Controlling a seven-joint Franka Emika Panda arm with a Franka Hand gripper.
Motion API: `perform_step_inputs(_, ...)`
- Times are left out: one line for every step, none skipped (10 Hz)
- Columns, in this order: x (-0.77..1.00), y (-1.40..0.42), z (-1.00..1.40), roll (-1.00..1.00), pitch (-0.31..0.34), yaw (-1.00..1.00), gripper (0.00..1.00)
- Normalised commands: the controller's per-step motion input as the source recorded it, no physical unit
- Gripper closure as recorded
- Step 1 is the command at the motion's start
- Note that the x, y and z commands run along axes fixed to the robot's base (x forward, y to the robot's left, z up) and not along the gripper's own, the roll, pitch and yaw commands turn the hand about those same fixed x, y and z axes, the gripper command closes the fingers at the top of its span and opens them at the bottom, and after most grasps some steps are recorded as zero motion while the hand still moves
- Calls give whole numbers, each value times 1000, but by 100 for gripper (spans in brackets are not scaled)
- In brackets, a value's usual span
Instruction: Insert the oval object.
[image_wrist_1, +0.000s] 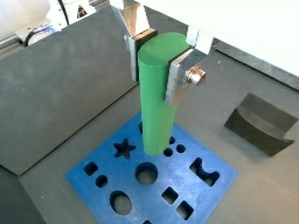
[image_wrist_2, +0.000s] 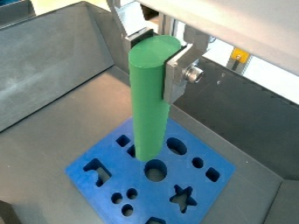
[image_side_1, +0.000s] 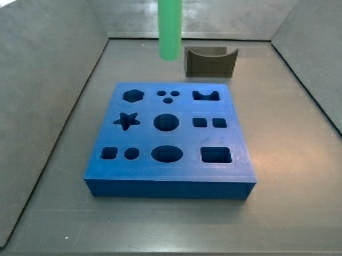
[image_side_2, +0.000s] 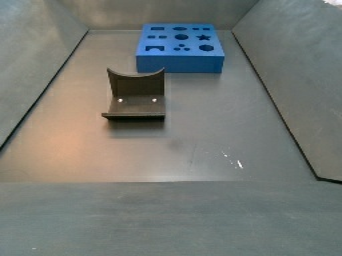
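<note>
My gripper (image_wrist_1: 158, 66) is shut on the top of the oval object (image_wrist_1: 156, 96), a long bright green peg that hangs upright between the silver fingers (image_wrist_1: 183, 77). Both wrist views show this grip (image_wrist_2: 156, 59). The peg's (image_wrist_2: 149, 105) lower end is above the blue block (image_wrist_2: 84, 164), near its round and oval holes. In a side view the peg (image_side_1: 170, 30) hangs high over the far edge of the blue block (image_side_1: 167, 180), and the gripper is out of that frame. In the remaining side view the blue block (image_side_2: 183, 68) shows, but the peg and gripper do not.
A dark grey curved block (image_side_1: 210, 62) stands on the floor beside the blue block, seen also in a wrist view (image_wrist_1: 263, 122) and a side view (image_side_2: 135, 95). Grey walls (image_side_1: 80, 90) enclose the floor on all sides.
</note>
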Motion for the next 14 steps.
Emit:
perform_step_inputs(-3, -383, -200, 0, -36, -477, 100)
perform_step_inputs(0, -446, -174, 0, -6, -811, 100)
perform_step_inputs(0, -320, -223, 0, 0, -917, 100)
perform_step_inputs(0, -311, -223, 0, 0, -923, 100)
perform_step_inputs(0, -311, -223, 0, 0, -923, 100)
perform_step_inputs(6, -320, -163, 0, 0, -909, 100)
perform_step_inputs(6, -320, -180, 0, 0, -911, 100)
perform_step_inputs(6, -303, -234, 1, 0, -929, 100)
perform_step_inputs(0, -297, -249, 4, 0, -923, 100)
perform_step_inputs(20, -309, -229, 0, 0, -903, 100)
perform_step_inputs(26, -300, -263, 13, 0, -886, 100)
perform_step_inputs(0, -283, -297, 33, 34, -866, 100)
perform_step_inputs(0, -263, -286, 47, 36, -874, 100)
perform_step_inputs(0, -220, -274, 69, 21, -940, 100)
